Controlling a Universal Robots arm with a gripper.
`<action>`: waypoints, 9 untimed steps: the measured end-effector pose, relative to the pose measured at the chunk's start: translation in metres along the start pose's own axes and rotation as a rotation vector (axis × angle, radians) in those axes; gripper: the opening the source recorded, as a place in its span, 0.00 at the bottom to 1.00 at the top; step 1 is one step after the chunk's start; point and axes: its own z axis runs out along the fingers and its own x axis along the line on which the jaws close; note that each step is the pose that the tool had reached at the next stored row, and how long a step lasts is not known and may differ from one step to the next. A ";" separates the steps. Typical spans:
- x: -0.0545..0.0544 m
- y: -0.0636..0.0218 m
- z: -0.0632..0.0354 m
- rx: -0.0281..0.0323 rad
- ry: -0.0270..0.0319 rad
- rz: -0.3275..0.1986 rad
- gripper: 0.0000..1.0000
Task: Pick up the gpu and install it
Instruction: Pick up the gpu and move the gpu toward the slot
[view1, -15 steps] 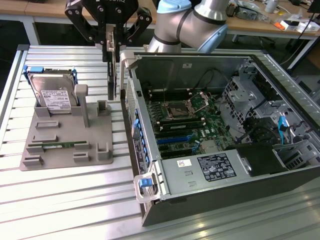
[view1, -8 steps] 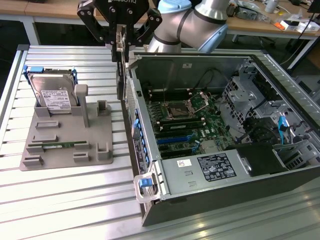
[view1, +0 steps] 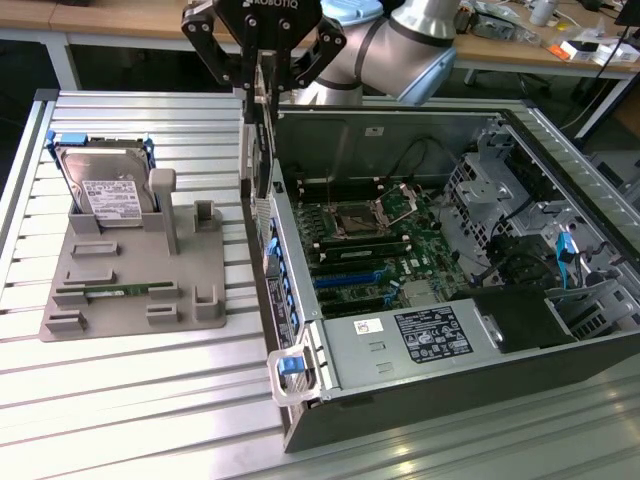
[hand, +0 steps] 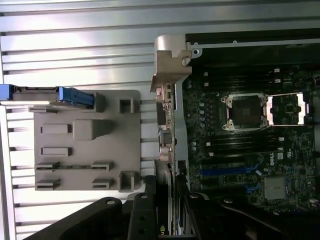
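My gripper (view1: 265, 92) is shut on the gpu (view1: 262, 175), a thin black card that hangs on edge below the fingers, over the left wall of the open computer case (view1: 400, 118). In the wrist view the gpu (hand: 169, 75) is seen edge-on, its silver-beige bracket farthest from the gripper (hand: 167, 212) and a black finger on either side. The card sits above the case's edge, beside the motherboard (hand: 240, 145) with its blue expansion slots (hand: 225, 171). The same slots (view1: 350, 278) lie well below the card in the exterior view.
A grey holder tray (view1: 130, 290) lies on the slatted table at the exterior view's left, carrying a silver hard drive (view1: 105, 190) with blue rails and a green memory stick (view1: 115, 291). A power supply (view1: 420, 335) and drive cages fill the case's near and right parts.
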 end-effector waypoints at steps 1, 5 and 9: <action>-0.003 0.0002 0.0000 0.0001 0.0001 0.000 0.27; -0.018 0.0011 0.0005 0.0000 0.0000 0.000 0.27; -0.030 0.0019 0.0008 0.0001 0.0000 0.000 0.27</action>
